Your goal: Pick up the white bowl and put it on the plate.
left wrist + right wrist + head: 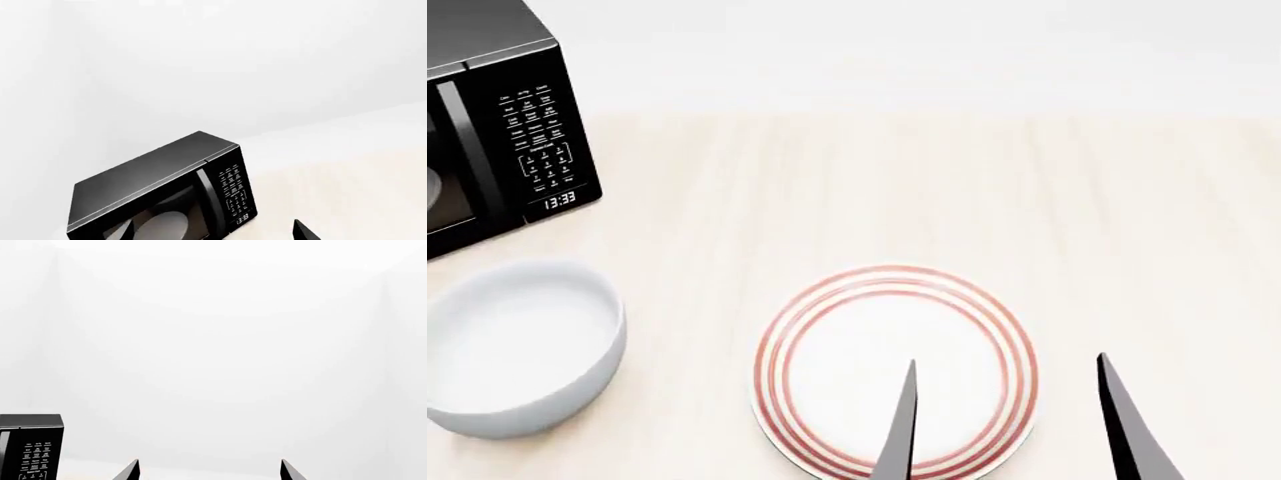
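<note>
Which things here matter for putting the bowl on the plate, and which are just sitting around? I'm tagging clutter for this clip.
Part of the job:
- white bowl, at the table's left, empty
- plate, red-ringed, nothing on it
- right end effector, open above the plate's near edge

Just there:
- black microwave, door shut, back left
- table

A black microwave (494, 120) stands at the far left of the counter (961, 190) — a pale, wood-grained surface running back to a plain white wall (233, 60). Its keypad sits on the right of its front, with white button labels and a small clock display reading 13:33. Through the dark door glass (163, 220) a pale round dish (163, 226) shows inside — only partly visible.
</note>
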`<state>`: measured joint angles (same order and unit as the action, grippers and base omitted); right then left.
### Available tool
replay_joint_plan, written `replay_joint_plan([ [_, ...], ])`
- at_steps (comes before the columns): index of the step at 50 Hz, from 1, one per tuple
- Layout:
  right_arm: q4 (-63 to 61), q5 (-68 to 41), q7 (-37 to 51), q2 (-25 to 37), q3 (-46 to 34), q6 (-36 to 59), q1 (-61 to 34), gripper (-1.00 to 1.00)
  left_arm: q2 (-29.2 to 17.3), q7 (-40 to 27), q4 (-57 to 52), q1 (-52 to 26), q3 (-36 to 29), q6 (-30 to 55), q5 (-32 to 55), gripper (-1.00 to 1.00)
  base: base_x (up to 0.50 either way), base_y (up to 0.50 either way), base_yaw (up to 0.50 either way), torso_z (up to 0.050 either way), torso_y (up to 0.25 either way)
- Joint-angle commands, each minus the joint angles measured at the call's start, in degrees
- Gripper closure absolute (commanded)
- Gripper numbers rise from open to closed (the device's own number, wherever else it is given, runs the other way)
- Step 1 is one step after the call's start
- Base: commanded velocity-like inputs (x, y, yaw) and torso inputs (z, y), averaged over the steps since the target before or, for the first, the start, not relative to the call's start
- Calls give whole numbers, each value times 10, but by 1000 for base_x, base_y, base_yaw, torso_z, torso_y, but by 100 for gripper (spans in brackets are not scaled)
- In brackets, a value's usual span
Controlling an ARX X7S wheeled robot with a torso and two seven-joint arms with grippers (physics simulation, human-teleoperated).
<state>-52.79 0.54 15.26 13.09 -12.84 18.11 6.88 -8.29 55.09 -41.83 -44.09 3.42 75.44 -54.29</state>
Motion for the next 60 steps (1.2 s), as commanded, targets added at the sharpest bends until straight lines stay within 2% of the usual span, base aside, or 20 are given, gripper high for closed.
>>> replay_joint_plan([
  [1,3,-1,-10,-8,17,2,0,-100,12,20,123,-26,97,31,17,-100,0,0,0,0,0],
  [4,5,-3,-9,-8,18,1,1,-100,18,-9,145,-6,121,-16,43,-100,0,0,0,0,0],
  [10,9,-3,-7,-6,15,-1,0,-100,24,-36,199,10,164,-48,80,-100,0,0,0,0,0],
  [23,19,-20,-4,-4,18,-8,0,-100,45,-83,257,53,215,-109,135,-100,0,0,0,0,0],
  [41,24,-23,4,3,12,-13,1,-100,49,-115,284,52,226,-125,164,-100,0,0,0,0,1],
  [60,32,-27,12,11,3,-17,0,-100,53,-196,373,14,264,-178,215,-100,0,0,0,0,0],
])
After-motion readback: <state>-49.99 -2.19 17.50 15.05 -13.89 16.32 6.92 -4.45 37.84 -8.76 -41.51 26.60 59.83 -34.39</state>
